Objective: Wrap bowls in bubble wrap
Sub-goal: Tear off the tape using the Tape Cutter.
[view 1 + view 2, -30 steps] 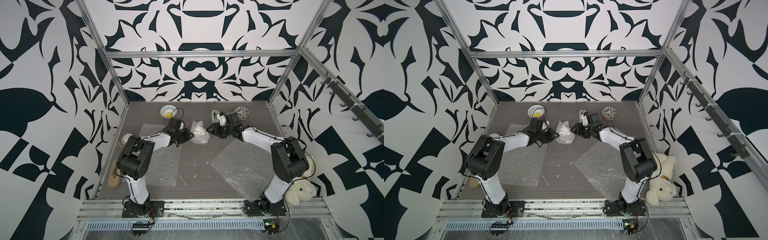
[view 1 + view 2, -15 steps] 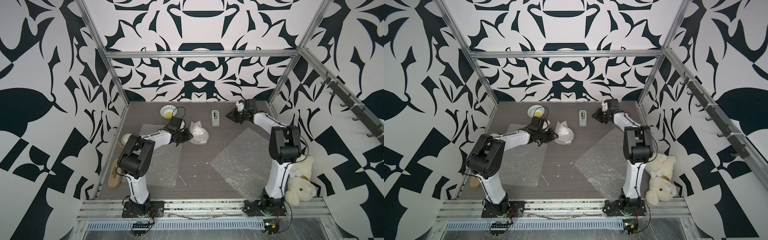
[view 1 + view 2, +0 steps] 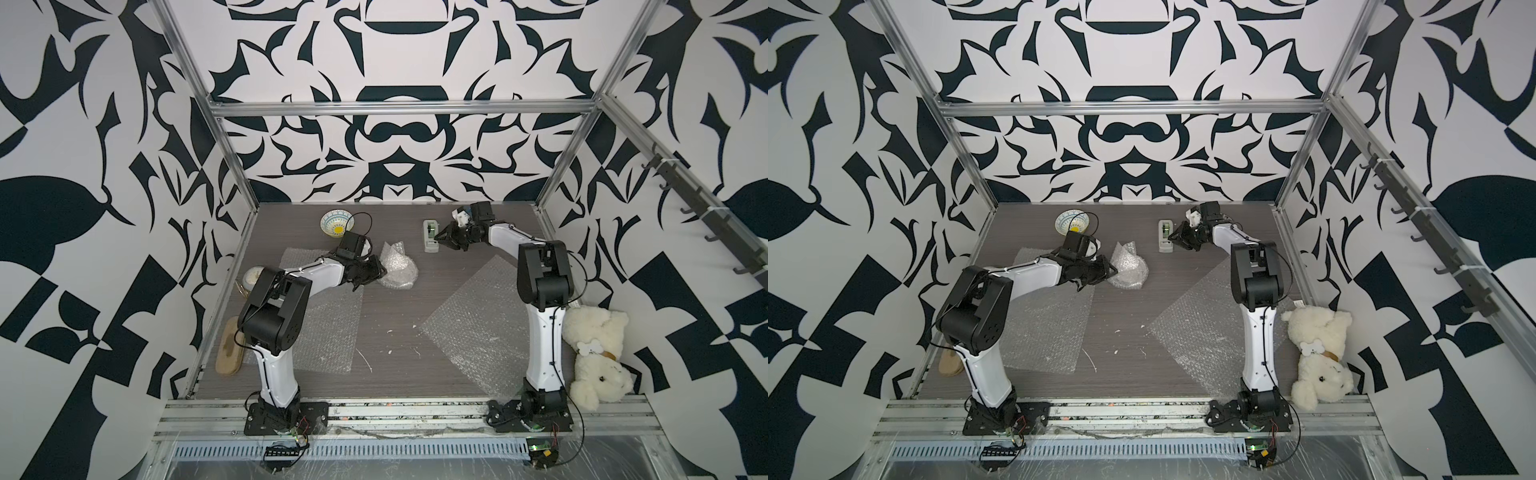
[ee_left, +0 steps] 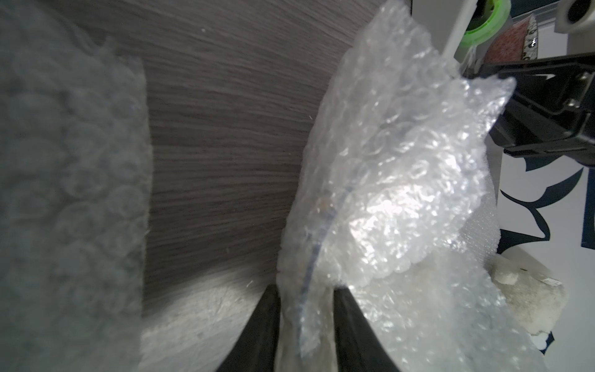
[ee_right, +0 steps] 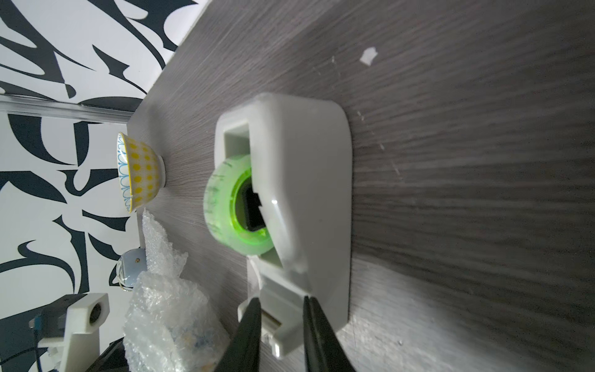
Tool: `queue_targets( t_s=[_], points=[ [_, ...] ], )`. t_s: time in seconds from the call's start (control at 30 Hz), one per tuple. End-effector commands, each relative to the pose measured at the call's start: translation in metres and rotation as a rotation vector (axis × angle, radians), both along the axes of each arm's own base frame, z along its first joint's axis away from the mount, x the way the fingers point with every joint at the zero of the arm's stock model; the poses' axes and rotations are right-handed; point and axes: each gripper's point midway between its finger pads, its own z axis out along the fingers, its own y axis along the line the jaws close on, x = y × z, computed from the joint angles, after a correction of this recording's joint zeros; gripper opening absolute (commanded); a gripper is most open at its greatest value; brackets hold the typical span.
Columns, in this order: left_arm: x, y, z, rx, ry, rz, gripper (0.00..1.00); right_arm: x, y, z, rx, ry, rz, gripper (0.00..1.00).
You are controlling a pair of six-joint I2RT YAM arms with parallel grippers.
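The fingers [image 4: 257,328] of the left gripper [image 4: 306,290] were pinched on one edge of the bubble-wrap bundle [image 4: 402,177], and crumpled film filled the narrow gap between them. In both top views the bundle [image 3: 397,268] lay on the grey table [image 3: 395,374] toward the back, near the middle, just beside the far corner of the left flat sheet [image 3: 328,328]. A thin blue line showed through the film, but what was inside could not be made out.

The right gripper [image 5: 281,299] had its fingers [image 5: 244,338] a little apart, one on each side of the cutter end of the white tape dispenser [image 5: 306,180] with its green tape roll [image 5: 238,209]. Whether they pressed on it or only flanked it could not be told.

The blue-and-yellow bowl [image 3: 337,222] stood unwrapped near the back wall, apart from the bundle. The left wrist view showed the edge of a second patterned bowl [image 4: 512,48] past the dispenser. The right flat sheet [image 3: 478,324] lay skewed beside the right arm's base.
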Motion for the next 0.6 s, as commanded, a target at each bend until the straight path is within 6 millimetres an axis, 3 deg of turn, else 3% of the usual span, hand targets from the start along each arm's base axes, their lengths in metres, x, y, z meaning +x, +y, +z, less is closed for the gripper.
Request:
queue_targets(
  t_s=[0.0,0.23,0.57],
  points=[
    [-0.002,0.002,-0.010,0.031,0.028,-0.009,0.32,0.009,0.009,0.031,0.025,-0.077,0.027,0.29],
    [-0.001,0.001,-0.010,0.029,0.028,-0.012,0.32,0.011,0.011,0.034,0.027,-0.080,0.026,0.34],
    [-0.001,0.001,-0.008,0.031,0.027,-0.014,0.32,0.013,0.019,0.004,0.045,-0.008,0.039,0.34]
  ],
)
